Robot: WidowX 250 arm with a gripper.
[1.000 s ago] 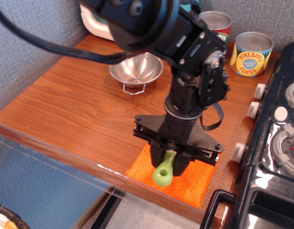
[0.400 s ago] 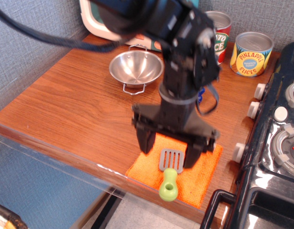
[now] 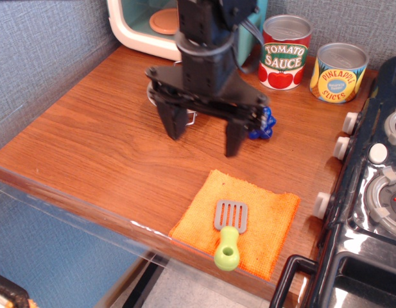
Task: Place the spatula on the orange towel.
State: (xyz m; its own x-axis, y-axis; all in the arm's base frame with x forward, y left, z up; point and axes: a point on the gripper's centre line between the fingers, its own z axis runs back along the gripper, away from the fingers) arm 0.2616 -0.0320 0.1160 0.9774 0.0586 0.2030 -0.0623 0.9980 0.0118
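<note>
Gripper (image 3: pixel 204 131) now risen, backed off toward 11 o'clock, fingers spread, empty — spatula (image 3: pixel 229 230) released flat on orange towel (image 3: pixel 268 215); placement looks done.

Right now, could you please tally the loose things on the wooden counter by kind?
Cans: 2, tomato sauce can and pineapple slices can
Utensils: 1, spatula
Cloths: 1, orange towel
Blue objects behind the open gripper: 1, kind unclear
Bowls: 1, steel bowl
Total: 6
</note>
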